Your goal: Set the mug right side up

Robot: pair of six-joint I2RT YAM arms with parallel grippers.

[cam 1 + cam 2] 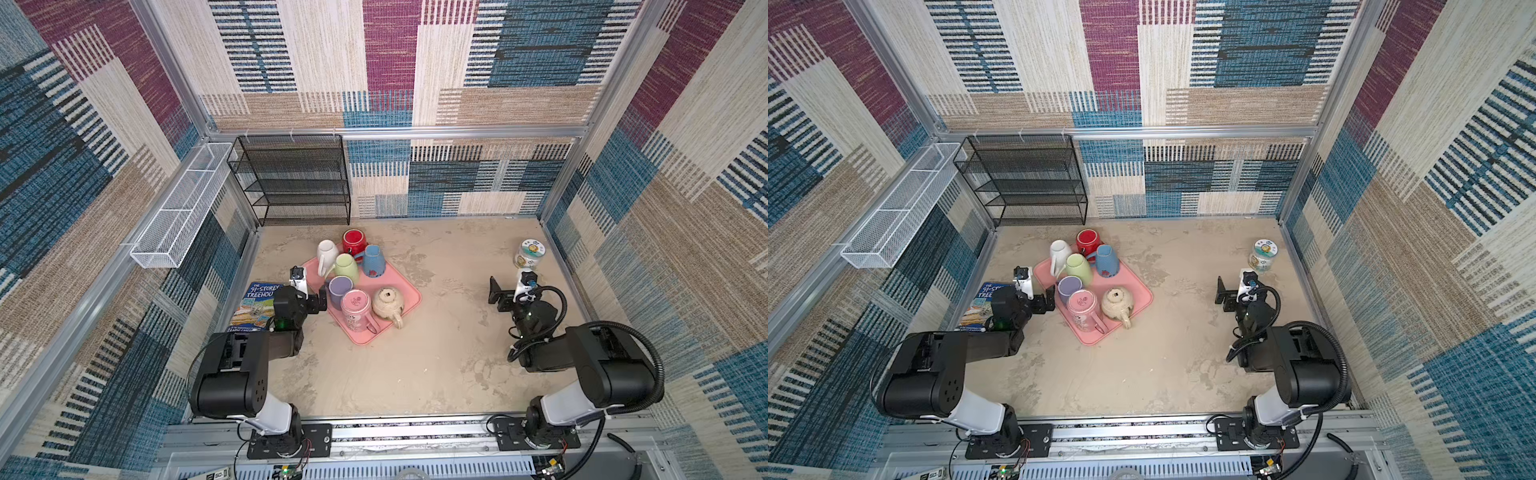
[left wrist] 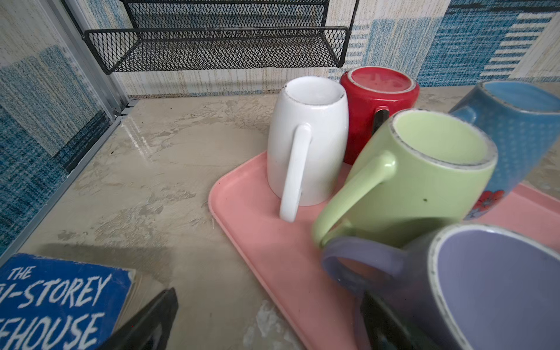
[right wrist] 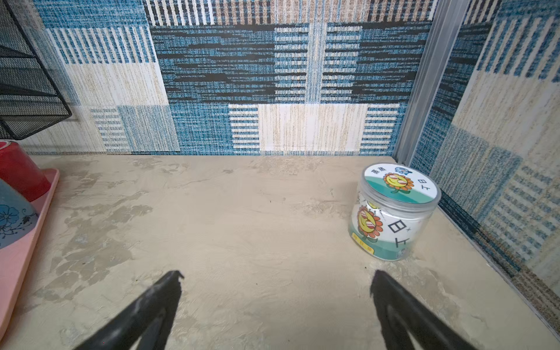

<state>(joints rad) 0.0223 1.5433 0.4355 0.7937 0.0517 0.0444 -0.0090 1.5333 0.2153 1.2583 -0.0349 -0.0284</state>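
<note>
Several mugs are set base-up on the pink tray (image 1: 401, 291), left of the table's middle. The task's mug is taken to be the purple mug (image 1: 340, 288), since it stands at the tray's near-left edge, closest to the left gripper (image 1: 316, 300). In the left wrist view its pale unglazed foot ring is seen uppermost. The left gripper's jaws are spread wide and nothing is held; one finger (image 2: 381, 321) lies just beside the mug's handle, though contact cannot be told. The right gripper (image 1: 505, 296) is likewise spread and empty, well apart over bare table. The mug is judged to be glazed ceramic: stiff, fairly heavy, slippery, and liable to chip against the green mug (image 1: 347, 268) crowded just behind it. A hold across the wall near the base, clear of the handle, is judged safest.
</note>
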